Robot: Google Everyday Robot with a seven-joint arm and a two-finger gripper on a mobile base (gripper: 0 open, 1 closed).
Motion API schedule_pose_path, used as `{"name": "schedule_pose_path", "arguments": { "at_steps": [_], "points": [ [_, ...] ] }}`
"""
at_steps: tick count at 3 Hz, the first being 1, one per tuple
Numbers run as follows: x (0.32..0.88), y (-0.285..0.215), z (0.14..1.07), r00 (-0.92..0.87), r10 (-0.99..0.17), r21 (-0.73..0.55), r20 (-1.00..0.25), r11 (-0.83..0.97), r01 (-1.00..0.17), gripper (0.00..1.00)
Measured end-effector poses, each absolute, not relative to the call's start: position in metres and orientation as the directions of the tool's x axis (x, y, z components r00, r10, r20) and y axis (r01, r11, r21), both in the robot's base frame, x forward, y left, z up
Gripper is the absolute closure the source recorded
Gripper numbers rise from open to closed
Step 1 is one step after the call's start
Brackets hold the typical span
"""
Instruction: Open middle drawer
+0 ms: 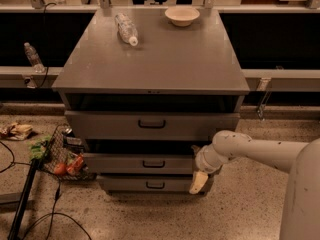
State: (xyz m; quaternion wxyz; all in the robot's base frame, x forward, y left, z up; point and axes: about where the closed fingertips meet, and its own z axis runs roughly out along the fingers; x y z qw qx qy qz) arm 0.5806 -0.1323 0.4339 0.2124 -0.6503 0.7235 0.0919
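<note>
The middle drawer (120,163) is a wide grey drawer with a low front and a small black loop handle (153,164) at its centre. It sits between a taller-fronted top drawer (100,125) and a narrower bottom drawer (125,184). My gripper (198,182) hangs at the end of the white arm (250,149), at the right end of the middle and bottom drawer fronts, right of the handle. One cream finger (198,182) points down.
A clear plastic bottle (126,29) lies on the grey cabinet top (160,64), with a cream bowl (182,15) behind it. A wire basket of snacks (62,156) and a black pole with cables (22,204) are on the floor at left. Another bottle (33,56) stands on the left ledge.
</note>
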Motion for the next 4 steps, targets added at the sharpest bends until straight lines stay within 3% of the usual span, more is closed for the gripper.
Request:
{"name": "schedule_pose_path", "arguments": {
  "at_steps": [1,2,3,4],
  "points": [
    [0.584,-0.137,0.422,-0.080,-0.899,-0.121,-0.431,0.145,-0.982,0.13],
    [0.570,-0.140,0.419,-0.111,-0.873,-0.081,-0.475,0.169,-0.982,0.45],
    [0.549,-0.135,0.420,-0.120,-0.859,-0.040,-0.498,0.161,-0.986,0.69],
    [0.549,-0.135,0.431,-0.120,-0.859,-0.039,-0.498,0.161,-0.986,0.98]
  ]
}}
